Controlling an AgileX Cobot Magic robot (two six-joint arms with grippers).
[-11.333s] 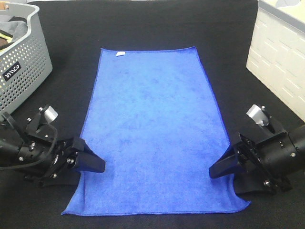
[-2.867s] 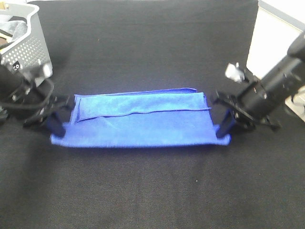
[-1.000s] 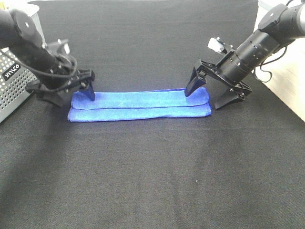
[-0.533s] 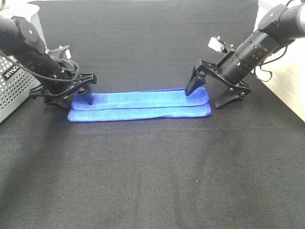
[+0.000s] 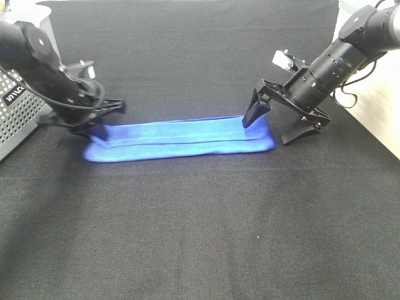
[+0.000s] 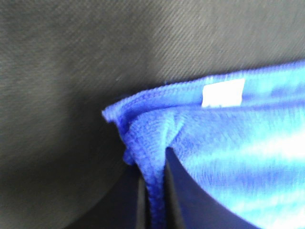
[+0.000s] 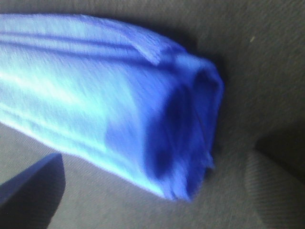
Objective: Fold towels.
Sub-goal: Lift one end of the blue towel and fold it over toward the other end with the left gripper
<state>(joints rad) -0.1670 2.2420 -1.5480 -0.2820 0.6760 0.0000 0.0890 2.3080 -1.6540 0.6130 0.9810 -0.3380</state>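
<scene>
The royal-blue towel [image 5: 187, 139] lies folded into a long narrow strip across the middle of the black table. My left gripper [image 5: 100, 129] is shut on the strip's left end. In the left wrist view the two fingers [image 6: 176, 200] pinch a ridge of the towel [image 6: 228, 143] near its white tag [image 6: 223, 93]. My right gripper [image 5: 276, 124] is open and straddles the strip's right end, one finger on each side. In the right wrist view the folded end of the towel [image 7: 95, 95] lies between the spread fingers of the gripper [image 7: 155, 160], untouched.
A grey perforated basket [image 5: 19, 106] stands at the left edge, just behind my left arm. A white cabinet [image 5: 384, 119] stands at the right edge behind my right arm. The black tablecloth [image 5: 200, 237] covers the whole visible table top.
My left gripper has closed on the towel's left end and dragged it slightly left; the strip looks blurred and a little stretched. My right gripper has stayed open in place.
</scene>
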